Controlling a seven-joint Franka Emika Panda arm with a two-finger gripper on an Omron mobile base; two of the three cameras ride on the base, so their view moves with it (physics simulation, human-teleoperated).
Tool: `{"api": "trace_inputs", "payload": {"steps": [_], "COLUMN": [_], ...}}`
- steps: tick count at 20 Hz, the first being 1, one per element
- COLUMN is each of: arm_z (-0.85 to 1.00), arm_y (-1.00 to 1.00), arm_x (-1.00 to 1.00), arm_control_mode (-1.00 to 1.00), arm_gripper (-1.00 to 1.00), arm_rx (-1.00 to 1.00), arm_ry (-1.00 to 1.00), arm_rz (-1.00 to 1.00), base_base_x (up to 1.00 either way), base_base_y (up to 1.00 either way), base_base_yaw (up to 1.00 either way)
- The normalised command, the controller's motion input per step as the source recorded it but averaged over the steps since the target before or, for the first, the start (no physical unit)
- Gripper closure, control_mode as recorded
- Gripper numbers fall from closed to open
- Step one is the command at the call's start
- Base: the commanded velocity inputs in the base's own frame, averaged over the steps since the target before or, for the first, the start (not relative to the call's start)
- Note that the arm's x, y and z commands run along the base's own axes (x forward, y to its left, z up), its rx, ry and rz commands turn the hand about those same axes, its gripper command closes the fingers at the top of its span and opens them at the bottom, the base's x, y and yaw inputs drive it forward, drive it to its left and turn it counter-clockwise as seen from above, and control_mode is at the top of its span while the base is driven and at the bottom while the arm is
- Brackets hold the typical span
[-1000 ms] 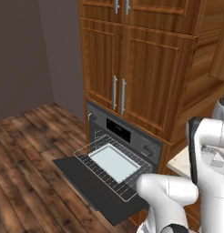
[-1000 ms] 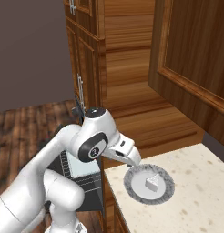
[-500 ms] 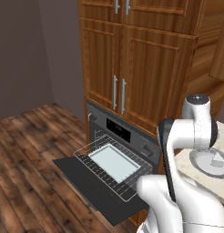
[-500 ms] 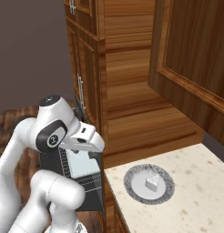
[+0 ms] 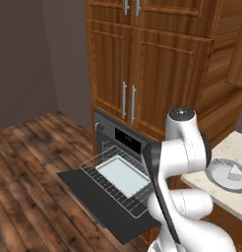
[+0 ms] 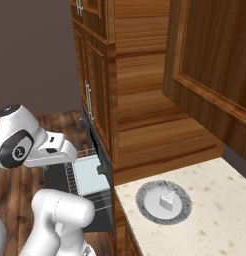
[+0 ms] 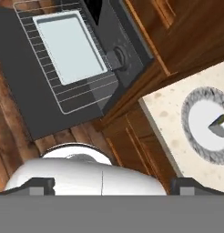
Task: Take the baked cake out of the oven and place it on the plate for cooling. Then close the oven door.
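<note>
Two things matter most: the baked cake (image 6: pixel 167 200) sits on the plate (image 6: pixel 146 192), a small white wedge well inside the speckled rim, on the pale stone worktop (image 6: pixel 215 215) off to the hand's right. The hand (image 6: pixel 71 151) hangs over the dropped oven door (image 5: pixel 101 202), fingers spread wide and pinching nothing. Below it the wire rack (image 5: pixel 96 162) is slid out over the door, and the flat pale baking tray (image 5: pixel 122 175) lies on it. The oven (image 5: pixel 124 139), with its round dark grey knob (image 7: pixel 117 58), stands open beneath tall wooden cabinets (image 5: pixel 142 64). The white arm (image 5: pixel 184 147) bends between the oven and the worktop.
</note>
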Motion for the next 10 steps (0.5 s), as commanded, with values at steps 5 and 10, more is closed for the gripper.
{"api": "trace_inputs", "payload": {"steps": [5, 10], "arm_z": [-0.11, -0.35], "arm_y": [0.98, 0.78], "arm_x": [0.22, 0.55], "arm_control_mode": [-1.00, -1.00], "arm_gripper": [-1.00, -1.00], "arm_rx": [-0.08, -0.11], "arm_ry": [0.04, 0.10], "arm_rz": [0.21, 0.27], "base_base_x": [0.00, 0.00], "base_base_y": [0.00, 0.00], "base_base_yaw": [0.00, 0.00]}}
